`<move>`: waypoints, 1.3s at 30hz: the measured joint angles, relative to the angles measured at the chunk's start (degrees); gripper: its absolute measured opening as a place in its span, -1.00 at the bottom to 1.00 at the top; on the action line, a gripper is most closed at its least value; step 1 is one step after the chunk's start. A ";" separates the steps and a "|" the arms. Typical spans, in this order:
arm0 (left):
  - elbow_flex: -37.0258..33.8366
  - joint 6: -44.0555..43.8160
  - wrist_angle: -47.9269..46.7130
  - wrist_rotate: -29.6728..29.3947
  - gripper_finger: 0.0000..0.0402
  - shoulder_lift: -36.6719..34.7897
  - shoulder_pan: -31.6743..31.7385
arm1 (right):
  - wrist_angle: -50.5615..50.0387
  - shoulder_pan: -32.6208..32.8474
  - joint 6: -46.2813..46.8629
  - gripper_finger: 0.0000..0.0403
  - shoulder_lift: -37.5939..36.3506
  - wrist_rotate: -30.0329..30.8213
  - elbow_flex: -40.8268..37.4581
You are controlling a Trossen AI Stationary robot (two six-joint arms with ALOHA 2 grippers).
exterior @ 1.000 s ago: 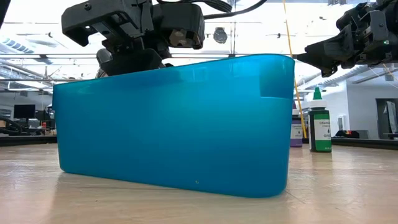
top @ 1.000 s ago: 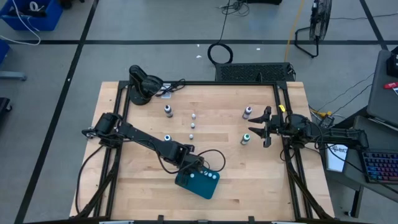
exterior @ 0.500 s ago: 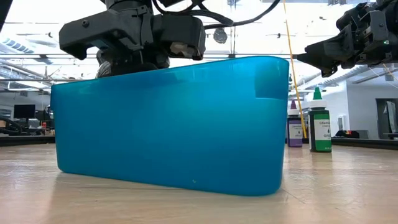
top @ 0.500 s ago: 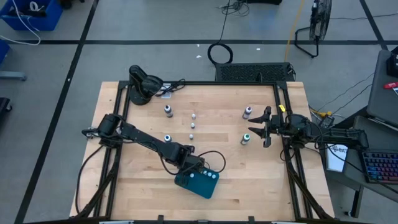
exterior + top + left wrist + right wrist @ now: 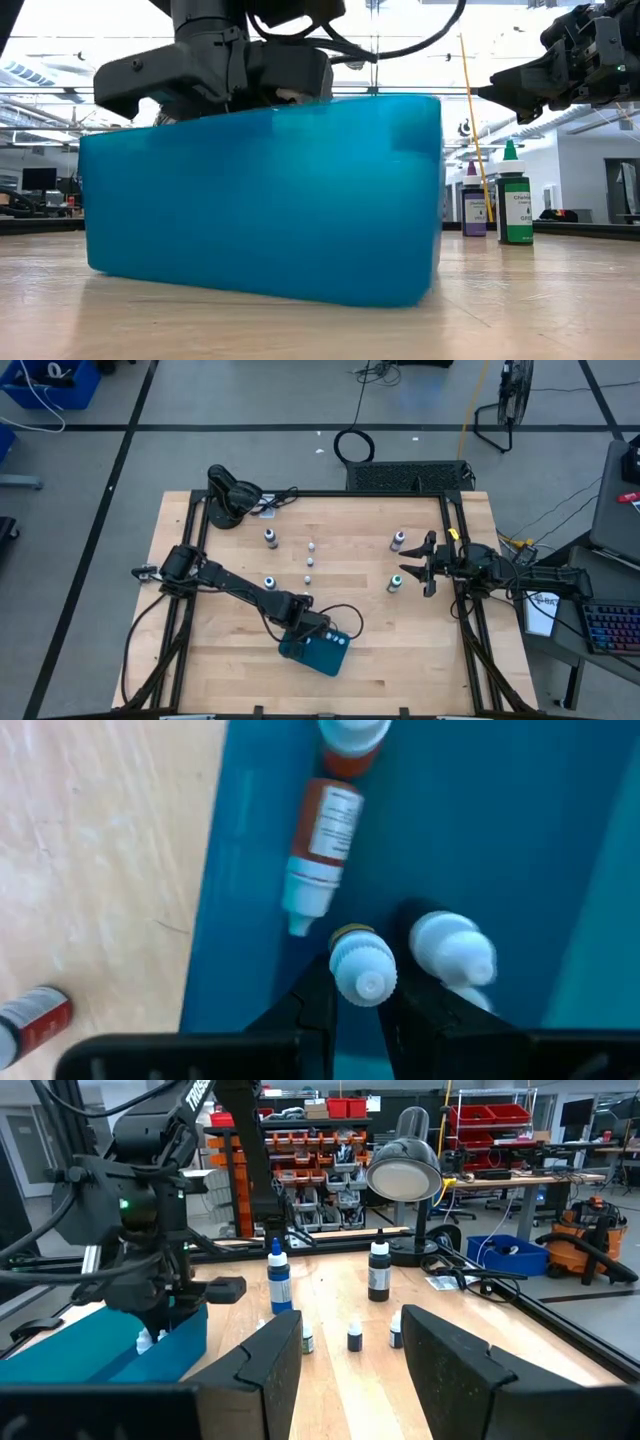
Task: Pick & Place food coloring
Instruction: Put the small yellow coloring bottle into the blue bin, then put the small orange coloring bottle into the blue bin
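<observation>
The left gripper (image 5: pixel 362 982) pinches a small dropper bottle (image 5: pixel 363 967) over the teal bin (image 5: pixel 520 850); it should release low, clear of the bottles already inside. The right gripper (image 5: pixel 424 563) waits spread.

The teal tray (image 5: pixel 260 200) hides its bottles in the low view.

Left gripper (image 5: pixel 362 982) clamped, right gripper (image 5: pixel 418 573) agape

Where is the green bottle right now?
In the high view, the green bottle stands on the table's right side, just ahead of the waiting right hand, with the purple bottle its nearest neighbour.
</observation>
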 joint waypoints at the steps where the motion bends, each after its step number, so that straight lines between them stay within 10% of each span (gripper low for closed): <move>1: 0.00 -0.02 0.15 0.17 -0.71 0.00 0.00 | 0.00 0.00 0.00 -0.21 0.00 0.02 0.00; 39: 0.00 -0.26 -1.99 0.01 -0.38 -7.76 0.70 | 0.02 -0.01 0.00 -0.21 0.00 0.00 0.00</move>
